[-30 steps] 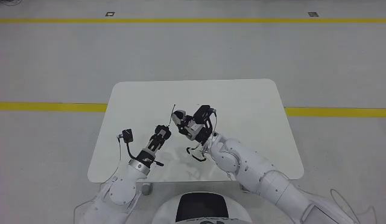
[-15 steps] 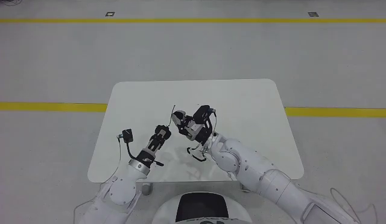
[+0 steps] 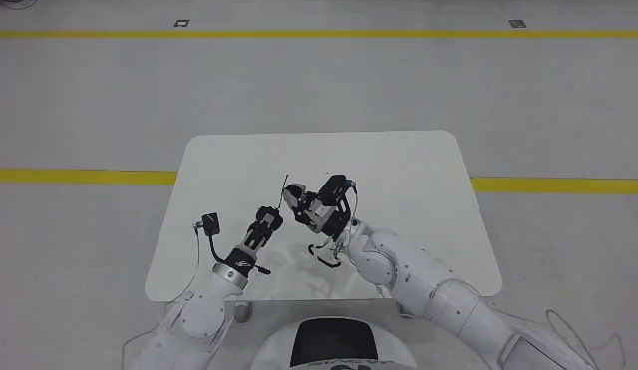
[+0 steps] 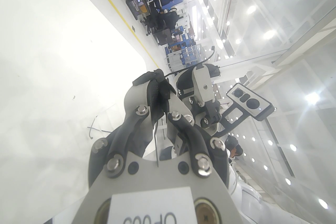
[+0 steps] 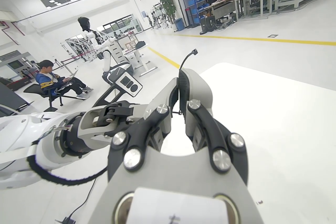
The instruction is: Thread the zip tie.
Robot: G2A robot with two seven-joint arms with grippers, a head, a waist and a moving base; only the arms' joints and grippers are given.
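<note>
A thin black zip tie [image 3: 286,184] is held above the middle of the white table [image 3: 409,171], between the two grippers. My right gripper [image 3: 292,195] is shut on it, and its small head end [image 5: 193,52] curves up past the fingertips [image 5: 183,78]. My left gripper [image 3: 270,215] sits just beside the right one, shut on the tie's tail. In the left wrist view the strand [image 4: 156,142] runs down between the left gripper's [image 4: 158,78] fingers. From there the tie crosses to the right gripper [image 4: 201,72].
Both arms come in over the table's near edge [image 3: 319,292]. A black cable loop [image 3: 319,252] hangs under the right wrist. The table's far half [image 3: 329,151] is bare white surface, and its rounded corners [image 3: 195,146] drop to open floor.
</note>
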